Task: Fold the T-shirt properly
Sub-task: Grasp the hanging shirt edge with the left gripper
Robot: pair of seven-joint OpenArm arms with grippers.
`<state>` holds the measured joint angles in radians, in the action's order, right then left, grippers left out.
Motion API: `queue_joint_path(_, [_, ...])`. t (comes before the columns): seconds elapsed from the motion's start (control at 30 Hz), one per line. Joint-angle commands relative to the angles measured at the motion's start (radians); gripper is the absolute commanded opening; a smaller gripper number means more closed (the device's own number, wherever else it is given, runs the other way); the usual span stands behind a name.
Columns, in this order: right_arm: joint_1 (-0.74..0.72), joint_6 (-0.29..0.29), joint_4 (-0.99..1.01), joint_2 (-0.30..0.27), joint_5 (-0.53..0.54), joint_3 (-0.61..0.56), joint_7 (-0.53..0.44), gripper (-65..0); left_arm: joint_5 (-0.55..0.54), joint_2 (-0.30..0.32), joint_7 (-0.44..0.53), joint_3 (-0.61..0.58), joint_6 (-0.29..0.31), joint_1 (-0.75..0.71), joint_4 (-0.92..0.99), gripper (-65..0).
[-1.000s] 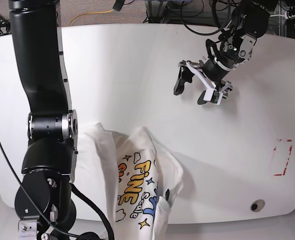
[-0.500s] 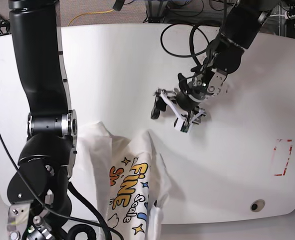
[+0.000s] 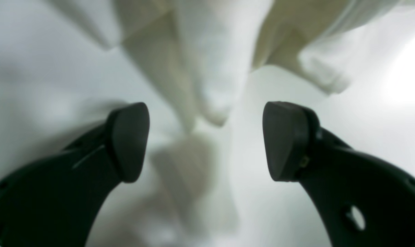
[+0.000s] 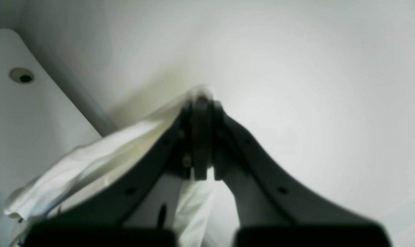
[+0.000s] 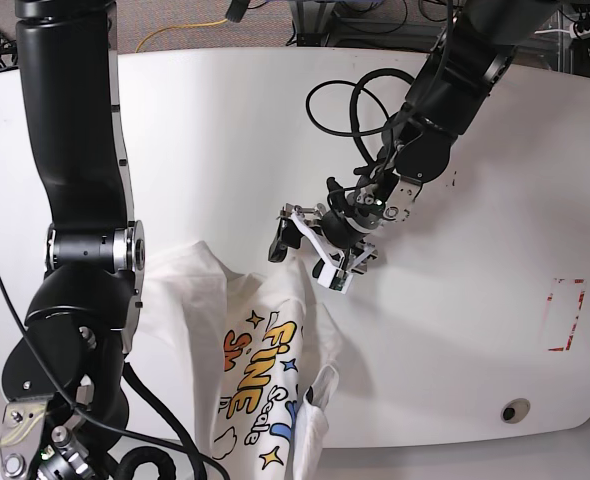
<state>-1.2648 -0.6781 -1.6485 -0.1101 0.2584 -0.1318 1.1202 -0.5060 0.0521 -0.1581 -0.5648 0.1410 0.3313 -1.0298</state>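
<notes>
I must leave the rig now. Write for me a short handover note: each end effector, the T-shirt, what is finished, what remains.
Left end effector: open, holding nothing, hovering just above a raised peak of the T-shirt near the table's middle.
Right end effector: shut on white cloth of the T-shirt, near the front edge of the table.
T-shirt: bunched and crumpled at the front edge, print facing up, part held up high by the right end effector.
Done: no fold yet, only one grasp.
Left: take a second grasp with the left end effector, spread the shirt flat, then fold it.
</notes>
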Motion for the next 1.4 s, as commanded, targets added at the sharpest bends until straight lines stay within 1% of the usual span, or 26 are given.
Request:
queue_joint_path(0.0, [-0.041,0.004,-0.011,0.0,0.0,0.005,-0.029,-65.0,-0.006,-0.036,0.024,0.002,0.019,0.038,0.019,-16.5])
queue_joint_path(0.13, [-0.041,0.004,-0.011,-0.001,0.0,0.005,-0.03,-65.0,-0.006,-0.073,0.035,0.002,0.018,0.081,0.096,-16.9])
queue_joint_path(0.27, [-0.041,0.004,-0.011,-0.004,0.0,0.005,-0.03,-65.0,-0.006,-0.093,0.122,0.001,0.021,0.111,0.182,-17.4])
queue_joint_path(0.3, [-0.041,0.004,-0.011,-0.004,0.0,0.005,-0.03,-65.0,-0.006,-0.1,0.144,-0.002,0.021,0.119,0.205,-18.9])
queue_joint_path(0.33, [-0.041,0.004,-0.011,-0.004,0.0,0.005,-0.03,-65.0,-0.006,-0.108,0.156,-0.014,0.021,0.13,0.23,-23.1])
queue_joint_path(0.4, [-0.041,0.004,-0.011,-0.006,0.0,0.005,-0.03,-65.0,-0.006,-0.113,0.165,-0.036,0.019,0.153,0.265,-34.0])
queue_joint_path(0.47, [-0.041,0.004,-0.011,-0.01,-0.005,0.005,-0.03,-65.0,-0.006,-0.113,0.185,-0.073,0.018,0.182,0.314,-55.3])
queue_joint_path(0.5, [-0.041,0.004,-0.011,-0.02,-0.012,0.005,-0.03,-65.0,-0.006,-0.114,0.197,-0.087,0.018,0.193,0.332,-64.3])
queue_joint_path(0.6, [-0.041,0.004,-0.011,-0.027,-0.038,0.007,-0.03,-65.0,-0.012,-0.114,0.211,-0.105,0.018,0.205,0.346,-65.0])
queue_joint_path(0.73, [-0.041,0.004,-0.009,-0.04,-0.041,0.017,-0.03,-65.0,-0.01,-0.103,0.206,-0.048,0.018,0.187,0.286,-65.0])
queue_joint_path(0.87, [-0.041,0.004,-0.006,-0.055,-0.041,0.044,-0.03,-65.0,-0.012,-0.016,0.187,0.013,0.018,0.131,0.154,-65.0])
queue_joint_path(0.97, [-0.041,0.005,-0.005,-0.083,-0.041,0.045,-0.03,-65.0,-0.012,0.058,0.102,0.07,0.018,0.09,0.006,-65.0])
queue_joint_path(1.13, [-0.039,0.01,-0.005,-0.107,-0.041,0.045,-0.03,-65.0,-0.01,0.183,-0.024,0.222,0.019,0.012,-0.268,-65.0])
queue_joint_path(1.2, [-0.022,0.011,-0.005,-0.11,-0.041,0.045,-0.03,-65.0,-0.012,0.219,-0.065,0.276,0.021,-0.011,-0.346,-65.0])
queue_joint_path(1.27, [-0.008,0.011,-0.006,-0.112,-0.041,0.045,-0.03,-65.0,-0.013,0.28,-0.128,0.351,0.022,-0.033,-0.453,-65.0])
queue_joint_path(1.37, [0.009,0.013,-0.006,-0.112,-0.041,0.065,-0.03,-65.0,-0.013,0.34,-0.179,0.412,0.024,-0.037,-0.536,-65.0])
